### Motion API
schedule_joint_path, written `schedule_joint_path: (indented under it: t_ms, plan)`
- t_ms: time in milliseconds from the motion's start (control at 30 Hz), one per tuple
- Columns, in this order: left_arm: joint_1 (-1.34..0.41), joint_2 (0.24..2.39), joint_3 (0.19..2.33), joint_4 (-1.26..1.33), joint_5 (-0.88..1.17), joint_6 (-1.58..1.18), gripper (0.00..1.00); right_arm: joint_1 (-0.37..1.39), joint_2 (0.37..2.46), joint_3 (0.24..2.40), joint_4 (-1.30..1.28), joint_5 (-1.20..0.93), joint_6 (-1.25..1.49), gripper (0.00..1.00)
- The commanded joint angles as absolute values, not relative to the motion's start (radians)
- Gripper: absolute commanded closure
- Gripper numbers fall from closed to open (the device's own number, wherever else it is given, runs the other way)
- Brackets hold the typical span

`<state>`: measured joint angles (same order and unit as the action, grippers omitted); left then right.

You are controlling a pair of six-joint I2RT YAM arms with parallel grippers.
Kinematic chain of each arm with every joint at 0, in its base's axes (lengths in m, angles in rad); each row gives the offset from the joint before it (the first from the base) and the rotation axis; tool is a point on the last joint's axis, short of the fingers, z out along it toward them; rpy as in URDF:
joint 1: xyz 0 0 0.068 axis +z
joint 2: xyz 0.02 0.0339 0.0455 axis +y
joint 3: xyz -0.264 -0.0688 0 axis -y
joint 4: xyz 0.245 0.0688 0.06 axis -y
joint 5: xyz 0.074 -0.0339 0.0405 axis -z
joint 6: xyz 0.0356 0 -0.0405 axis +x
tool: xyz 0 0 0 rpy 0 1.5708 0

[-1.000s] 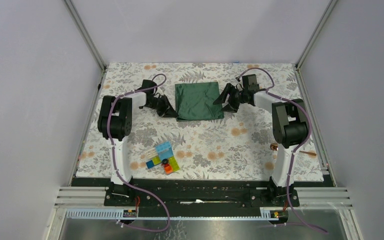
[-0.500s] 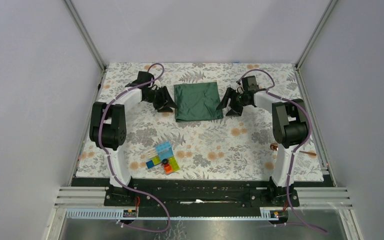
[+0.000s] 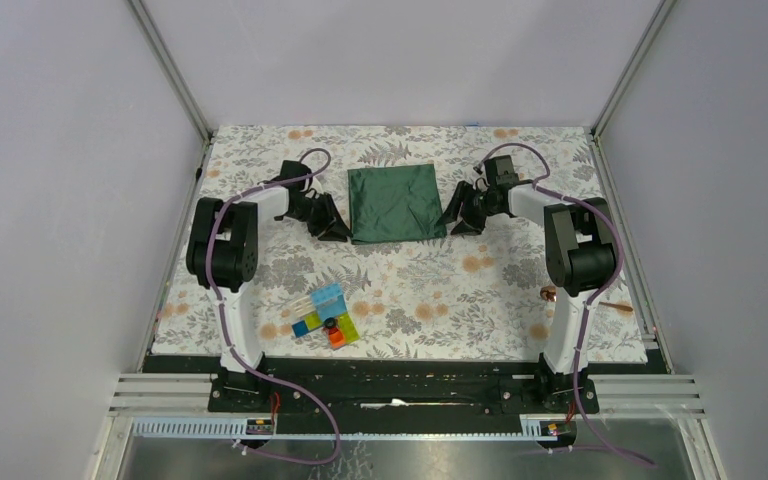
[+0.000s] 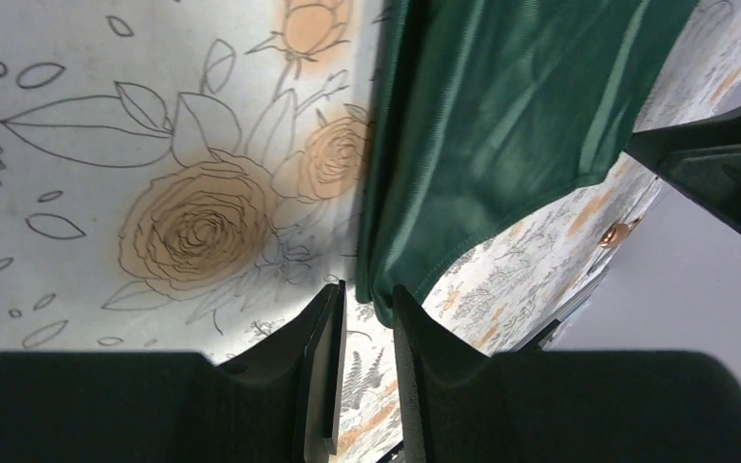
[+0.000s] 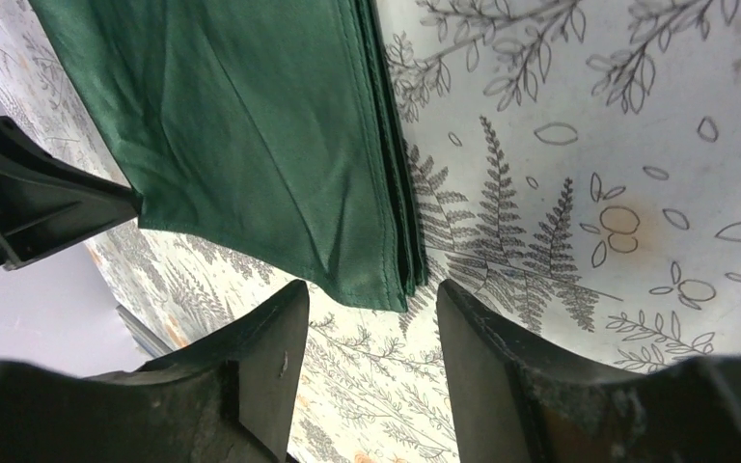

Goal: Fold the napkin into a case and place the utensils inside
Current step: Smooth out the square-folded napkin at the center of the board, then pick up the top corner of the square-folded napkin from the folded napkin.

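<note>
The dark green napkin [image 3: 396,203] lies folded into a flat, layered square on the floral cloth. My left gripper [image 3: 337,231] sits low at its front-left corner. In the left wrist view that gripper [image 4: 367,288] has its jaws a narrow gap apart, with the napkin [image 4: 502,106] corner right between the tips. My right gripper [image 3: 458,218] is at the front-right corner. In its wrist view the right gripper [image 5: 371,287] stands part open, and the stacked napkin [image 5: 251,125] edges lie just ahead of the tips. A copper spoon [image 3: 548,293] and a thin utensil [image 3: 617,306] rest by the right arm.
A cluster of colourful plastic blocks [image 3: 326,315] sits at the front left of the floral tablecloth [image 3: 440,290]. Grey walls enclose the table on three sides. The copper spoon [image 4: 617,232] also shows far off in the left wrist view.
My left gripper swung away toward the back, then returned to the napkin's front-left corner with a wider gap. My right gripper eased slightly back from the napkin and narrowed a little.
</note>
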<state>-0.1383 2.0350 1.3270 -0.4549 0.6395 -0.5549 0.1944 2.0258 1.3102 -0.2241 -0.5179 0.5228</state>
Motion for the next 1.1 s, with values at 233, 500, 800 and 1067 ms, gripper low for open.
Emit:
schedule_joint_path:
  t_ms: [233,500,800,1067]
  plan:
    - [-0.136,2.061,1.304,-0.425,0.623,-0.542,0.78,0.187,2.004,1.203,-0.11,-0.62,0.607,0.43]
    - [-0.136,2.058,1.301,-0.423,0.62,-0.538,0.8,0.186,1.977,1.128,-0.011,-0.668,0.68,0.43]
    - [-0.136,2.059,1.302,-0.424,0.624,-0.536,0.8,0.186,1.962,1.119,0.064,-0.678,0.723,0.44]
    - [-0.136,2.059,1.304,-0.424,0.621,-0.534,0.81,0.185,1.939,1.126,0.064,-0.682,0.732,0.44]
